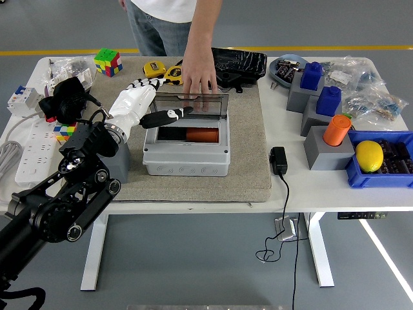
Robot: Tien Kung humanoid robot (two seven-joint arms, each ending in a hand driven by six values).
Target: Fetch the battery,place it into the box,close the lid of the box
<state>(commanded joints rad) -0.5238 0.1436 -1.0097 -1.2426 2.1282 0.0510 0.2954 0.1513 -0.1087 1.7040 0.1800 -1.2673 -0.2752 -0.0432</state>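
Lying in box (186,160), battery (202,135), right of robot hand (139,103)

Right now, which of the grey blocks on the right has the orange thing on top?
The nearest grey block, beside the blue bin, carries the orange cylinder. The two behind it carry blue tops instead.

Left arm (61,206): black, built from chunky jointed segments with round silver-rimmed pivot caps and small bright screw heads. Black cable loop (97,116) near the wrist. Knurled silver ring (116,131) joining arm to hand. Left hand (145,103): glossy white shell over palm and back, five fingers with black joints and black tips, thumb (166,116) mostly black with white patches. Person (171,26) at far side: white shirt, blue jeans.
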